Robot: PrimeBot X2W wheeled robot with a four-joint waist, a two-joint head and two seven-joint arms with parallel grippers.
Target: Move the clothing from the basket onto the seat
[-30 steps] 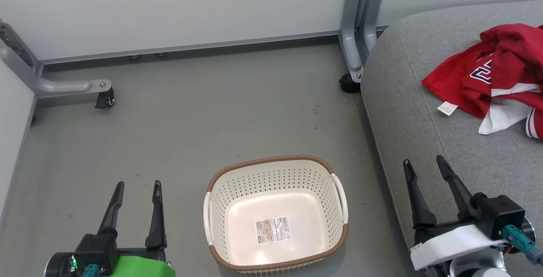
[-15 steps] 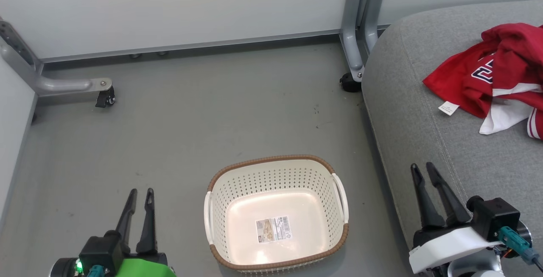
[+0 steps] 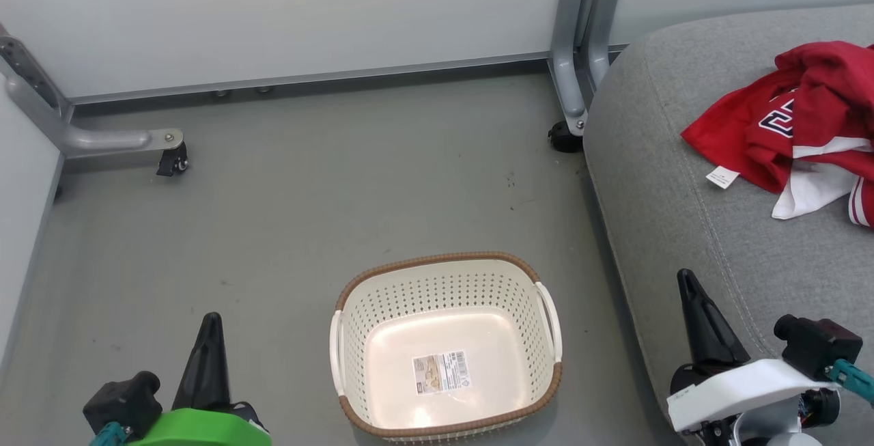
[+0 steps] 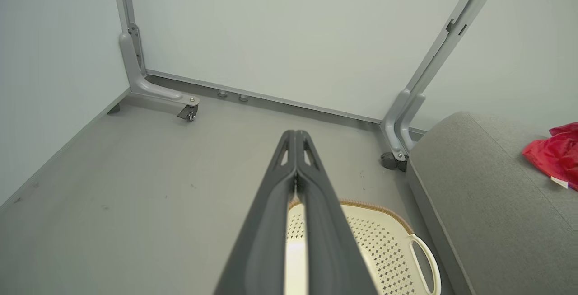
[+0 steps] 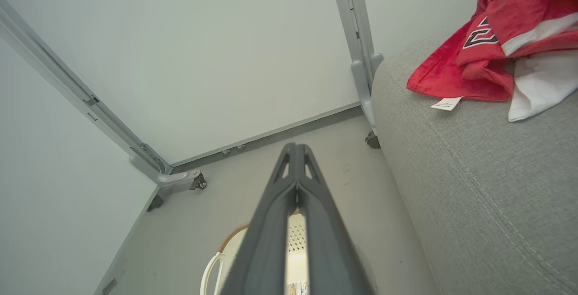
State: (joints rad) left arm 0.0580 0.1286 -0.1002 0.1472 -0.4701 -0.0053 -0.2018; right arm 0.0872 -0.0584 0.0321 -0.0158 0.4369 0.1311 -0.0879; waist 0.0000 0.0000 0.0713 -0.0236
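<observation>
Up at the upper right of the head view, the clothing [image 3: 799,125] lies heaped on the seat [image 3: 683,227], up and right of the right gripper [image 3: 685,276], the nearer one. Both it and the left gripper [image 3: 211,318] are pinched shut, empty, flanking the bare basket [image 3: 437,258].

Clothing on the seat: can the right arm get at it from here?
Probably yes. Only bare seat lies between the right gripper and the clothing, with nothing standing in the way. The gripper is shut, though, so it would need to open first.
</observation>
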